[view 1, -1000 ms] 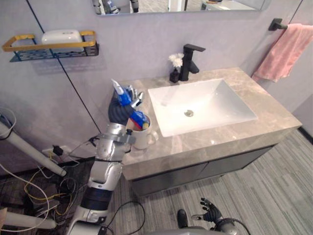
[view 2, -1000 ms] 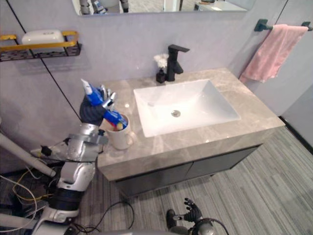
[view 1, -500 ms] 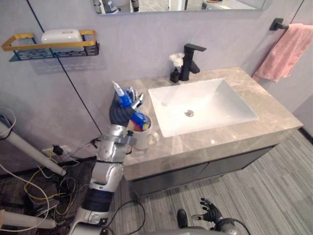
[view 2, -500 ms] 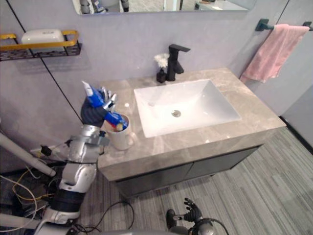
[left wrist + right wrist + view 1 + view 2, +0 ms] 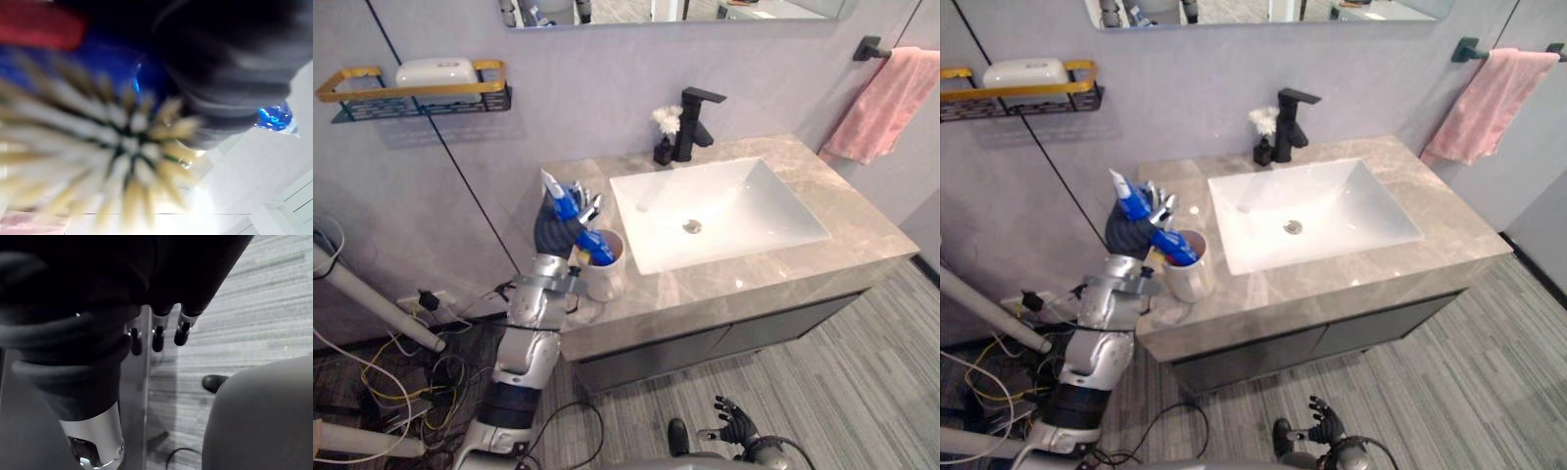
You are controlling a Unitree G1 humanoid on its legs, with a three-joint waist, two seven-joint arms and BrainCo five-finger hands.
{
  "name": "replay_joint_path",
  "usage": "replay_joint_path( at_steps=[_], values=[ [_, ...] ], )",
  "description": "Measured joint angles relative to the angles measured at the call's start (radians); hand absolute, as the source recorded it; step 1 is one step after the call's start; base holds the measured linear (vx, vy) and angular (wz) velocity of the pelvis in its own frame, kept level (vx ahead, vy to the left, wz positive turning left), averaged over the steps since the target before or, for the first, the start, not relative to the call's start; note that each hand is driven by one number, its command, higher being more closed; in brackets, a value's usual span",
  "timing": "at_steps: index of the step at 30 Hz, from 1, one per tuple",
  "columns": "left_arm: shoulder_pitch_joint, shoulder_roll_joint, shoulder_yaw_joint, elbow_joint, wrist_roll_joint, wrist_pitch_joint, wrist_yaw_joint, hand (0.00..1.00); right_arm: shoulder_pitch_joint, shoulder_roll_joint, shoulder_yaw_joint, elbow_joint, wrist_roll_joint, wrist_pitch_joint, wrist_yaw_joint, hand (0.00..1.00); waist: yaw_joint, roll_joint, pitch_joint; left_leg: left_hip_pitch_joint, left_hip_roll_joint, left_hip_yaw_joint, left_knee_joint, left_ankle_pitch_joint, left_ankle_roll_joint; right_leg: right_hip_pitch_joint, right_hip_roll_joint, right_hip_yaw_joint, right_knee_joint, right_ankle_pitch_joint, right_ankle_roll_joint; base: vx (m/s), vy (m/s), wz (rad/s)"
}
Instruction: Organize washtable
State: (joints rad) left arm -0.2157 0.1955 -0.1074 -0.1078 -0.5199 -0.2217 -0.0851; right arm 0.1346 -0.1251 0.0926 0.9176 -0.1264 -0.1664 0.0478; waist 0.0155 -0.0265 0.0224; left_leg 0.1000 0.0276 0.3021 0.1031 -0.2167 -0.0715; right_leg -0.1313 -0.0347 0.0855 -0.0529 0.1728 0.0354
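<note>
Left hand lowering nothing loose: blue item gripped at the cup

Nearest us, low above the striped floor, our right hand (image 5: pixel 734 424) hangs with its fingers (image 5: pixel 157 335) straight and relaxed. At the near left corner of the desk (image 5: pixel 783 266), our left hand (image 5: pixel 555 227) has its fingers curled round a blue toiletry item (image 5: pixel 565 199); we cannot tell tube from brush. It is tilted, pale tip up, its lower end inside the mouth of the white cup (image 5: pixel 605 282), which stands just beside the sink (image 5: pixel 734 211). Behind the basin stand the black faucet (image 5: pixel 691 122) and a small white flower (image 5: pixel 666 119). A pink towel (image 5: pixel 891 103) hangs at the far right; a wall shelf (image 5: pixel 372 93) is at the far left.
</note>
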Motion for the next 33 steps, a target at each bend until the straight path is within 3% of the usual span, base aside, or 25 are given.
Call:
replay_joint_path(
  at_steps=[1,33],
  values=[
    [0.0,-0.004,0.0,0.0,0.009,0.0,0.001,0.0,0.0,0.0,0.0,0.0,0.0,0.0,0.0,0.0,0.0,0.0,0.0,0.0,0.0,0.0,0.0,0.0,0.0,0.0,0.0,0.0,0.0,0.0,0.0,0.0,0.0,0.0],
    [0.0,-0.035,0.0,0.0,0.06,0.01,0.007,0.0,0.0,0.0,-0.001,0.0,0.001,0.003,0.017,0.0,0.0,0.0,0.001,-0.002,0.0,-0.001,-0.001,0.0,0.0,-0.002,0.0,-0.002,0.0,-0.001,0.0,0.0,0.0,0.0]
  ],
)
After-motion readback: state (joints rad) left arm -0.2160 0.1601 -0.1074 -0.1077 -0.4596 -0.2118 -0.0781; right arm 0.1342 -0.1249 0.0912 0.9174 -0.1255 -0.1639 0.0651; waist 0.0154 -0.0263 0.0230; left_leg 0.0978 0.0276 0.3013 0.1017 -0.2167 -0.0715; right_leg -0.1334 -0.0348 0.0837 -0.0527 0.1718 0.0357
